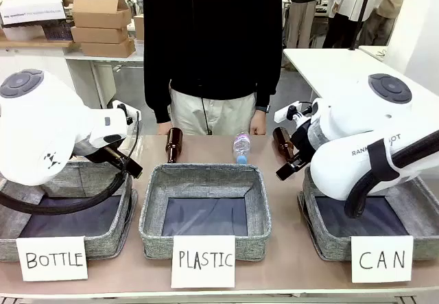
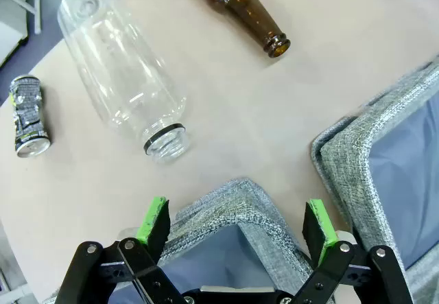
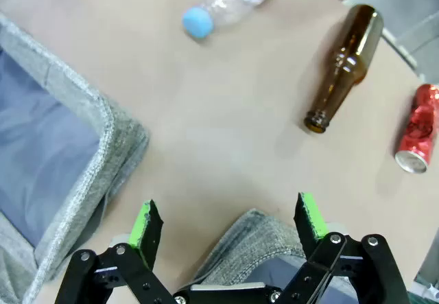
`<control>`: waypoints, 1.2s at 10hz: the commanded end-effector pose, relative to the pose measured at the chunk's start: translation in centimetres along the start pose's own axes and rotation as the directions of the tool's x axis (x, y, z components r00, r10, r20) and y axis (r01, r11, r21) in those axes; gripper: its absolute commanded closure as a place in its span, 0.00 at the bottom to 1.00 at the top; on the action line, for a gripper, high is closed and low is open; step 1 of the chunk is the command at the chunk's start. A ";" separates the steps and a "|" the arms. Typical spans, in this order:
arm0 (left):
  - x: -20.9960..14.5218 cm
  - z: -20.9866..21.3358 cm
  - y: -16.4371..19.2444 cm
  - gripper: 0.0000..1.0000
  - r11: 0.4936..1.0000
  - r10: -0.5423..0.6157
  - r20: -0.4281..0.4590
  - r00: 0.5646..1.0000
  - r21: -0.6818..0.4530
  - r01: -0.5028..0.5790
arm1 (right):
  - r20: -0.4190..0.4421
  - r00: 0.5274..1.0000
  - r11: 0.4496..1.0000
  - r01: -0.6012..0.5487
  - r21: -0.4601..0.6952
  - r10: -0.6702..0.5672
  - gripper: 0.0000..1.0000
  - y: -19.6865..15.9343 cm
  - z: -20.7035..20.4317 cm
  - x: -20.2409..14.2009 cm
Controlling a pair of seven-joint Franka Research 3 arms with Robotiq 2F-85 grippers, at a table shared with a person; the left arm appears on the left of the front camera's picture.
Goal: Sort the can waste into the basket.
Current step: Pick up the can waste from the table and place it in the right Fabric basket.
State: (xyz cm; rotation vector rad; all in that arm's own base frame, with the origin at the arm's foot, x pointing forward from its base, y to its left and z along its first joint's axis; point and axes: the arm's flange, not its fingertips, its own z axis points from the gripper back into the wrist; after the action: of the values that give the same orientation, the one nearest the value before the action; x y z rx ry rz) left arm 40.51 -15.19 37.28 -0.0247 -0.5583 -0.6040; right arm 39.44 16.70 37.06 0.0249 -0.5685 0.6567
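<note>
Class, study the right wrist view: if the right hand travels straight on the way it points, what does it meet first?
Probably the corner rim of the CAN basket, lying between the open fingers of the right hand; depth is unclear, so it might instead reach bare table.

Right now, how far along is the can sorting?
Nothing looks done: the red can and the dark can lie on the table, outside the CAN basket. Nothing is in hand: the left hand and right hand are open and empty. Both cans are left to sort.
</note>
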 end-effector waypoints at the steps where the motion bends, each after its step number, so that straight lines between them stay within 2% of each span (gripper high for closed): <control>1: 0.0 0.0 0.0 0.00 1.000 0.000 0.000 1.000 0.000 0.000 | 0.000 1.000 1.000 0.000 0.000 0.000 0.00 0.0 0.0 0.0; 9: 0.0 0.0 0.0 0.00 1.000 0.000 0.000 1.000 0.000 0.000 | 0.000 1.000 1.000 -0.001 0.000 0.001 0.00 0.0 0.0 0.0; 10: 0.0 0.0 0.0 0.00 1.000 0.001 0.000 1.000 0.000 -0.001 | 0.068 0.998 0.999 0.015 0.029 -0.017 0.00 -0.9 2.0 1.0; 11: 2.1 4.5 0.4 0.00 0.999 0.051 0.060 0.997 0.015 -0.052 | 0.117 0.990 0.997 0.082 0.009 -0.083 0.00 -1.7 5.3 2.1; 12: 3.5 9.9 0.3 0.00 0.992 0.120 0.113 0.986 0.022 -0.123 | 0.170 0.973 0.988 0.150 0.045 -0.155 0.00 -2.5 9.9 2.4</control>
State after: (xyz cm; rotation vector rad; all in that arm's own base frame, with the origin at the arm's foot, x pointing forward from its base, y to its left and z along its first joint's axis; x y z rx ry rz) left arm 40.31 -15.08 41.98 -0.0453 -0.6285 -0.5545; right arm 39.17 15.77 42.75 0.0870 -0.6753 0.5661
